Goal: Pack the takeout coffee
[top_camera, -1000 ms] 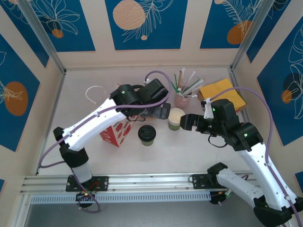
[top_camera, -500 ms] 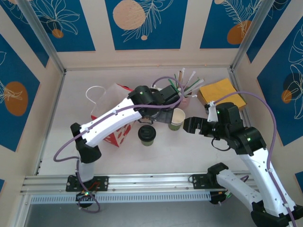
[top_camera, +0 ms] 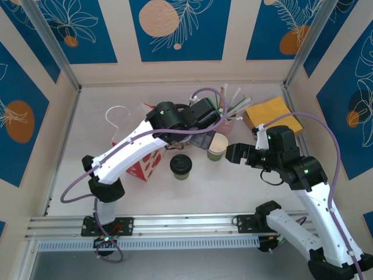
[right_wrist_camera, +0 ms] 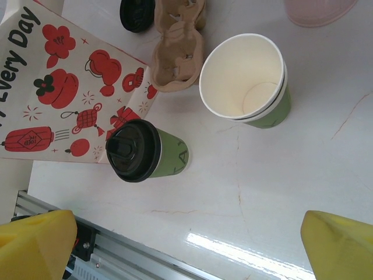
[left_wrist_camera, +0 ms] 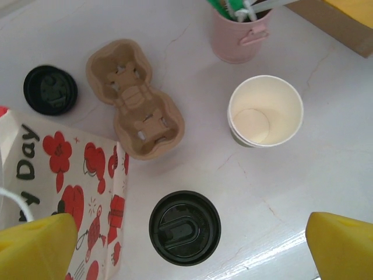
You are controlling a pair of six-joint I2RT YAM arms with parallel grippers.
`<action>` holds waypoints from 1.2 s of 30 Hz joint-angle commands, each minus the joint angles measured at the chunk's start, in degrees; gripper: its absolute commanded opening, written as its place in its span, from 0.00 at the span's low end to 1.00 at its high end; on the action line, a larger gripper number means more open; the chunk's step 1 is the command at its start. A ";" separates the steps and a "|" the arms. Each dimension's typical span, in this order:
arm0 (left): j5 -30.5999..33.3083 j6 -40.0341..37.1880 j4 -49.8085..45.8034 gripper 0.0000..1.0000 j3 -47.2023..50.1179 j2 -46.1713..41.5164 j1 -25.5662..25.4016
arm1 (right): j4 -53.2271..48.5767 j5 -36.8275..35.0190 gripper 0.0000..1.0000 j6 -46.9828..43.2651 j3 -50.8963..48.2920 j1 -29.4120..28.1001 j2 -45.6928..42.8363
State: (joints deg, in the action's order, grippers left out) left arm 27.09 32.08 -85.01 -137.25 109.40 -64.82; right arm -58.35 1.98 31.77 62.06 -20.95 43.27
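Left gripper [left_wrist_camera: 187, 248] spread wide, empty, hanging above the takeout coffee [left_wrist_camera: 185, 228], upright on the table [left_wrist_camera: 175, 29]. Right gripper [right_wrist_camera: 186, 244] same deal, gaping, nothing held. Red-print bag [left_wrist_camera: 64, 175] just beside the coffee, lidless cup [left_wrist_camera: 266, 111] and cardboard carrier [left_wrist_camera: 135, 99] near.

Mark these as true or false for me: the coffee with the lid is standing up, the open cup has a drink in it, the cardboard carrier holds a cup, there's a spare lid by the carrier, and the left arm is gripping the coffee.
1. The lidded cup stands upright on the table. True.
2. The open cup has a drink in it. False: it is empty and its bare bottom shows.
3. The cardboard carrier holds a cup. False: both slots are empty.
4. A loose black lid lies beside the carrier. True.
5. The left jaws grip the lidded cup. False: they stand open, with the cup free on the table.
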 commanded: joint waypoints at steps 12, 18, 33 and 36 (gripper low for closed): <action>-6.79 -14.91 -1.71 0.99 2.07 3.85 0.90 | -1.86 0.53 0.99 0.14 -0.19 0.89 -1.78; -12.26 -19.63 4.96 0.94 15.65 -1.42 3.76 | -1.88 0.49 0.99 0.14 -0.10 1.26 -1.72; -21.74 -26.43 13.11 0.87 36.19 -8.48 10.87 | -1.44 1.77 0.99 0.77 0.77 1.69 0.11; -23.05 -27.18 14.29 0.85 37.99 -8.51 11.79 | -0.85 3.20 0.99 0.93 0.82 1.67 0.74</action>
State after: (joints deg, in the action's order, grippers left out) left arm 6.83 6.85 -72.36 -100.64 102.56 -54.06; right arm -59.61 2.50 32.03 62.08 -19.49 43.72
